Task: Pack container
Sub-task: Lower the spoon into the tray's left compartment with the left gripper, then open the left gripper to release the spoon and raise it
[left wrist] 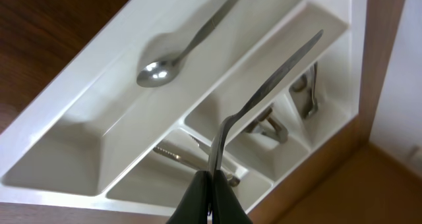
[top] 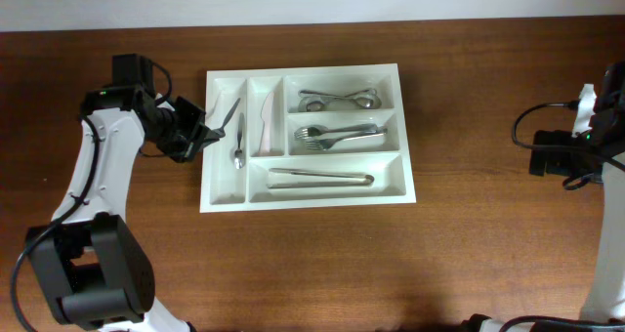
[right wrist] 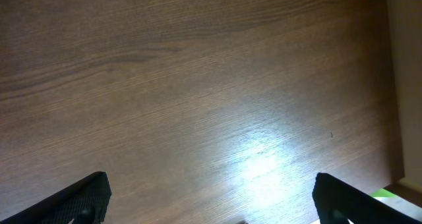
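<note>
The container, a large white cutlery tray, lies in the middle of the wooden table. My left gripper hovers at its left edge, shut on a slim metal utensil that slants over the leftmost narrow compartment. In the left wrist view the fingertips pinch the utensil, whose handle reaches out above the container. A spoon lies in that compartment. My right gripper stays far right, open above bare wood.
A white knife lies in the second narrow compartment. The long compartments hold spoons, forks and tongs. Cables hang by the right arm. The table's far edge meets a pale wall.
</note>
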